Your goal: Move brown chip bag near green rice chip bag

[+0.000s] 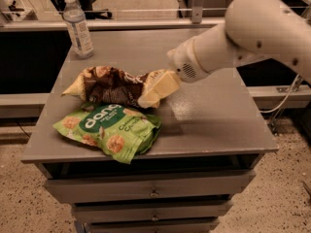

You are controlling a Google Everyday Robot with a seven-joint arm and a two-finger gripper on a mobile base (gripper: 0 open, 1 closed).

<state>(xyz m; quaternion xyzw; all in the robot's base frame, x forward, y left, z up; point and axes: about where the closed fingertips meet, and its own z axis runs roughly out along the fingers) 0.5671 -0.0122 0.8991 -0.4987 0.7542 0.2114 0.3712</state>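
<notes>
The brown chip bag [109, 84] lies crinkled on the grey cabinet top [214, 115], with a pale cream end at its left. The green rice chip bag [109, 127] lies flat just in front of it, the two nearly touching, close to the front left edge. My gripper [158, 89] is a pale cream wedge at the end of the white arm [243, 38]. It sits at the brown bag's right end, low over the top and touching or just over the bag's edge.
A clear water bottle [77, 25] stands at the back left corner of the cabinet top. Drawers [153, 191] run below the front edge. A rail and a dark gap lie behind the cabinet.
</notes>
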